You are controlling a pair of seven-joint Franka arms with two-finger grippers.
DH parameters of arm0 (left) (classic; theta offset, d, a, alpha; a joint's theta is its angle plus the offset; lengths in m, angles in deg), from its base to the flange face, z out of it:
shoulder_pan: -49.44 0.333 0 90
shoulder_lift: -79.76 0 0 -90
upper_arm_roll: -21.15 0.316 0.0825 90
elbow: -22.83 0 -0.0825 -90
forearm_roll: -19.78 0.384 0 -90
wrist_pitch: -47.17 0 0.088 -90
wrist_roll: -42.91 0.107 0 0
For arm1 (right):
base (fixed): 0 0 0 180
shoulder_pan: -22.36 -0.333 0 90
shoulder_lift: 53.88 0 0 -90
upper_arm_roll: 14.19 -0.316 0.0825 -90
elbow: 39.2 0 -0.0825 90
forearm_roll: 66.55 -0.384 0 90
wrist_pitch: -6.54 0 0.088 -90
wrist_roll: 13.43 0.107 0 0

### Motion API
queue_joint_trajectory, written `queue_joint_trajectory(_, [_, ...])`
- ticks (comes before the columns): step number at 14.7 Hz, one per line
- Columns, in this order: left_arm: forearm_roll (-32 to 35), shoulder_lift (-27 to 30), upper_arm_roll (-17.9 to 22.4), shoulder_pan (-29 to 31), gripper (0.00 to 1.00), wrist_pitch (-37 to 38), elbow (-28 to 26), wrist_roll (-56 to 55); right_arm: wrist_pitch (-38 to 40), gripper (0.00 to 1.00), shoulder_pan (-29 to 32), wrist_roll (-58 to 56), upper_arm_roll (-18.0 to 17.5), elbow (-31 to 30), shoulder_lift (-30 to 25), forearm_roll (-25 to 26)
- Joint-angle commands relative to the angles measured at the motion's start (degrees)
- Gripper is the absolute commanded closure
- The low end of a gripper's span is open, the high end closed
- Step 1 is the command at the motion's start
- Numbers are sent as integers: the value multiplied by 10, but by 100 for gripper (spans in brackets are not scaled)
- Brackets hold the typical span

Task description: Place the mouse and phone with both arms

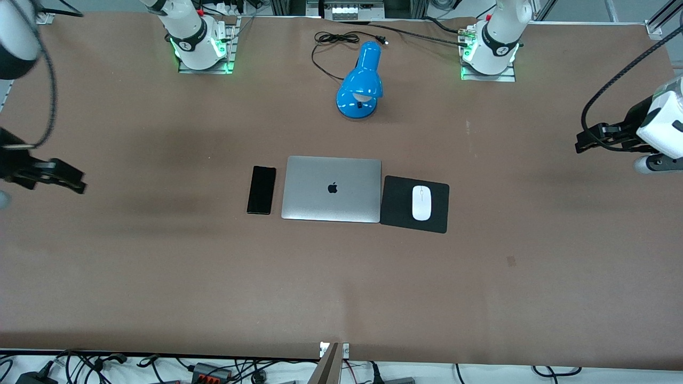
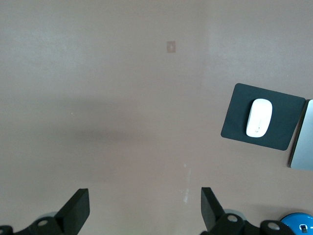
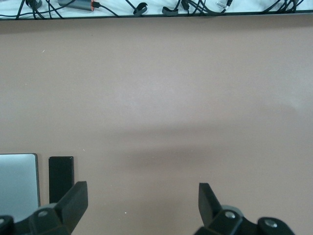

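Observation:
The white mouse (image 1: 421, 202) lies on a black mouse pad (image 1: 397, 205), beside a closed silver laptop (image 1: 332, 189), toward the left arm's end. The black phone (image 1: 261, 190) lies flat on the table beside the laptop, toward the right arm's end. My left gripper (image 1: 580, 143) is open and empty over bare table at the left arm's end. In the left wrist view (image 2: 145, 205) it is well apart from the mouse (image 2: 259, 118). My right gripper (image 1: 79, 184) is open and empty over bare table at the right arm's end. In the right wrist view (image 3: 143, 200) the phone (image 3: 60, 177) shows beside one finger.
A blue desk lamp (image 1: 361, 82) with a black cord stands between the arm bases, farther from the front camera than the laptop. Cables lie along the table's front edge (image 3: 146, 12). The laptop's edge shows in both wrist views (image 2: 303, 147) (image 3: 18, 181).

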Motion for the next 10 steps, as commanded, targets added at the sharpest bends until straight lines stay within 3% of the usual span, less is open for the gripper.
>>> queue_joint_trajectory(1, [-7, 8, 51, -49, 0, 12, 3, 2, 25, 0, 15, -12, -15, -12, -19, -13])
queue_joint_trajectory(5, [-8, 5, 43, -39, 0, 6, 0, 4, 19, 0, 17, -19, -13, -66, -61, -9])
queue_joint_trajectory(10, [-8, 5, 42, -40, 0, 5, 3, 5, -68, 0, 19, -40, -9, -227, -156, -9])
